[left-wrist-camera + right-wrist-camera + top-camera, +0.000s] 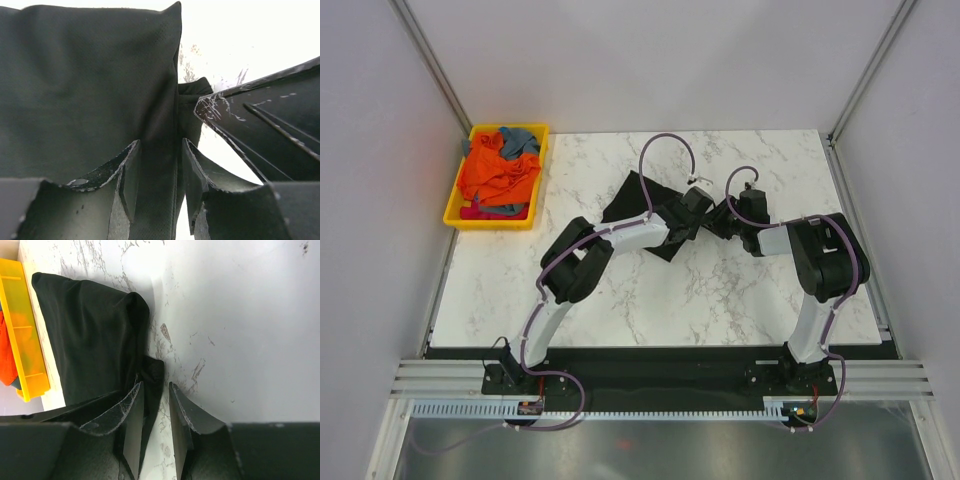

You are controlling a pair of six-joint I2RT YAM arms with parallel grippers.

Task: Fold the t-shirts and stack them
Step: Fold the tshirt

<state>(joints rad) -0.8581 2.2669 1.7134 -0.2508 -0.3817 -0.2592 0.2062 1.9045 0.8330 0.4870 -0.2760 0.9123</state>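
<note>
Nearest the left wrist lens, the left tool [160, 185] has its two fingers drawn close, and a gathered fold of the black t-shirt [75, 90] fills the gap between them, as it closes on the cloth. The right tool [152, 425] has its fingers narrowly apart astride another fold of the same shirt; a strip of bare counter [240, 330] shows in the gap, and I cannot tell whether it clamps the cloth. The shirt lies folded flat mid-counter, the two tools meeting at its right edge. Well apart, at the far left corner, a yellow plastic tray [460, 210] holds an orange t-shirt [498, 175] and a grey-blue t-shirt [520, 138].
</note>
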